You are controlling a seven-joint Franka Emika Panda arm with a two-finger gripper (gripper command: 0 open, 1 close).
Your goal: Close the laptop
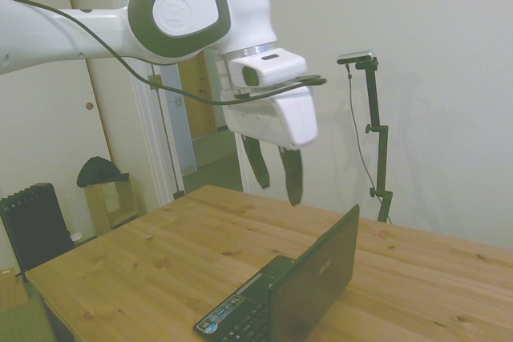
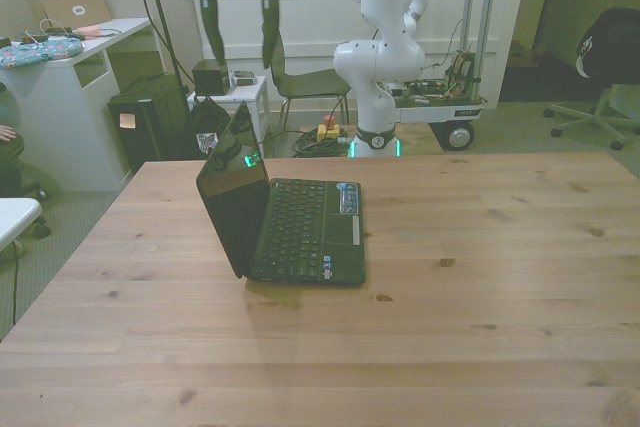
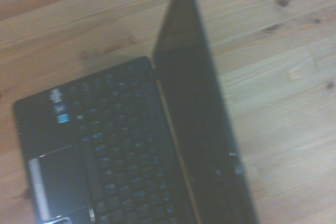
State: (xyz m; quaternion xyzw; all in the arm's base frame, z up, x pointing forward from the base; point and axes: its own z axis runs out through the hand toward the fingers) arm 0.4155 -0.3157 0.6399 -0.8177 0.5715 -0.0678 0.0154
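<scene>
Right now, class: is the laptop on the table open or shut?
Open. The laptop has its lid standing up from the base, keyboard uncovered in the front and wrist views. The gripper hangs above it, not touching.

— Where's the laptop [image 2: 290, 222]?
— On the table [image 2: 480, 287], toward the front view's left, lid standing open.
— And you?
— My gripper [image 1: 275, 167] hangs above it, well apart.

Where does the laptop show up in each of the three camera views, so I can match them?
Side view: the laptop is bottom centre, lid up, below the open gripper.
Front view: left of centre on the table, lid toward the front view's left.
Wrist view: fills most of the picture.
Shared landmark: the bluish stickers by the keyboard.
</scene>
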